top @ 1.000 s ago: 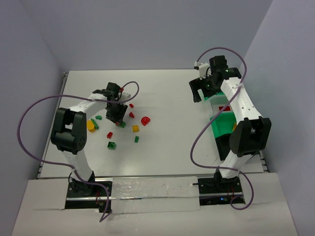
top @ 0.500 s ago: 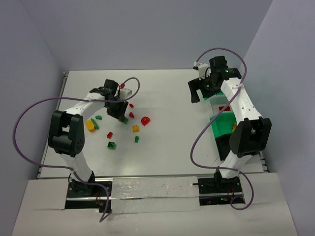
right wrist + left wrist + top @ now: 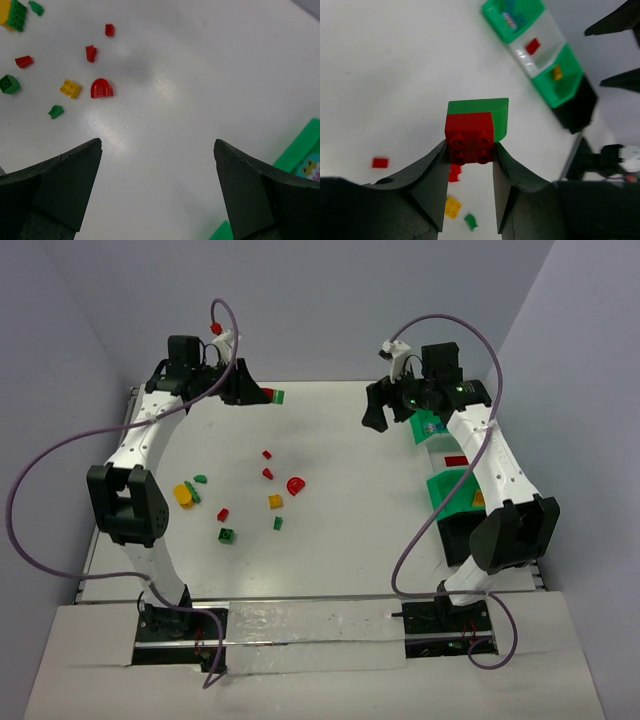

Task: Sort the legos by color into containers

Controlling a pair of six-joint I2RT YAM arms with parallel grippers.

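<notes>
My left gripper (image 3: 258,395) is raised high over the table's far left and is shut on a red brick (image 3: 469,137) with a green brick (image 3: 487,111) stuck to it; the pair also shows in the top view (image 3: 270,395). My right gripper (image 3: 384,412) is open and empty (image 3: 157,145), above bare table left of the containers. Loose legos lie left of centre: a red arch (image 3: 295,484), a yellow brick (image 3: 275,502), a green brick (image 3: 229,535) and several others. The green containers (image 3: 455,490) stand in a row along the right edge.
The row also holds a clear bin (image 3: 537,47) with a red piece in it, between two green bins (image 3: 512,17), and a black box (image 3: 465,532) at the near end. Walls close the table on the far, left and right sides. Purple cables loop from both arms.
My left gripper has risen from the brick pile and swung to the far left with the red and green bricks in it. My right gripper has shifted left, away from the bins.
</notes>
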